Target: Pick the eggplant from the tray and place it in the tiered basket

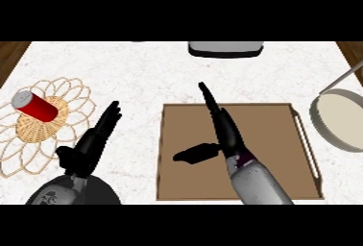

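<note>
A brown wooden tray [276, 144] lies at centre right. My right hand [228, 137] hovers over its left half, fingers straight and pointing away, thumb spread to the left. Only a small dark purple patch of the eggplant [243, 158] shows at the wrist; the hand and forearm hide the rest. I cannot tell whether the hand touches it. A woven placemat [67, 91], pale with a wicker centre, sits at the left. My left hand [89, 146] rests open beside the placemat, fingers up, holding nothing.
A red can [35, 106] stands on the placemat's wicker centre. The tiered basket, a round tier and a frame bar showing, stands at the right edge. A grey appliance [225, 48] sits at the back. Wooden strips border the marble counter [142, 67].
</note>
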Robot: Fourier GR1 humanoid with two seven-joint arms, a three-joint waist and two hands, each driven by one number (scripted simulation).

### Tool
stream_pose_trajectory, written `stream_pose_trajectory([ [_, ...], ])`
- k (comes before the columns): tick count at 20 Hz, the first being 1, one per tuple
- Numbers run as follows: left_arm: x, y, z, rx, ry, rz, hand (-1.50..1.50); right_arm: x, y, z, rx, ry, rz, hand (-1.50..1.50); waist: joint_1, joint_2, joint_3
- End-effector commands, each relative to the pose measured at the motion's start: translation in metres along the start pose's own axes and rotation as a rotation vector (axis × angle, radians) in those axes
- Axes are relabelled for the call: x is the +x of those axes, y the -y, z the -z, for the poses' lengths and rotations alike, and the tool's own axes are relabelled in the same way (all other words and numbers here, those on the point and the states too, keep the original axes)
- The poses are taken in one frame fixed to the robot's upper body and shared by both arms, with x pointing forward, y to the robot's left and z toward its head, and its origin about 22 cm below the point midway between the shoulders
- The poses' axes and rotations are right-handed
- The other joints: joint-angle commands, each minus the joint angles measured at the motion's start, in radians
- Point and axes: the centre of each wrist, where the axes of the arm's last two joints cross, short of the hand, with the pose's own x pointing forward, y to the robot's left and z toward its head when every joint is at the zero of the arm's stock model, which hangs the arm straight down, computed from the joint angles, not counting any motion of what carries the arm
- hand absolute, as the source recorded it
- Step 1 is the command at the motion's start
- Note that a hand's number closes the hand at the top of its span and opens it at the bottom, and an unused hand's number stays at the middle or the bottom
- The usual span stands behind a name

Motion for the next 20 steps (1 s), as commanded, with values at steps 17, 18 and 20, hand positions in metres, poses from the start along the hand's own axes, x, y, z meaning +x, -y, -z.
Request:
stream_pose_trajectory([
  [17, -0.005, 0.002, 0.009, 0.016, -0.038, -0.019, 0.0, 0.143, 0.004, 0.012, 0.48, -0.41, -1.215, -1.5, -0.033, -0.021, -0.003],
  [18, -0.011, -0.002, 0.002, 0.015, -0.021, -0.009, 0.0, 0.156, -0.01, 0.008, 0.482, -0.401, -1.223, -1.5, -0.026, -0.022, -0.003],
  [20, -0.007, 0.001, 0.014, 0.031, -0.01, -0.019, 0.0, 0.151, -0.014, 0.009, 0.495, -0.464, -1.211, -1.5, -0.029, -0.014, -0.002],
])
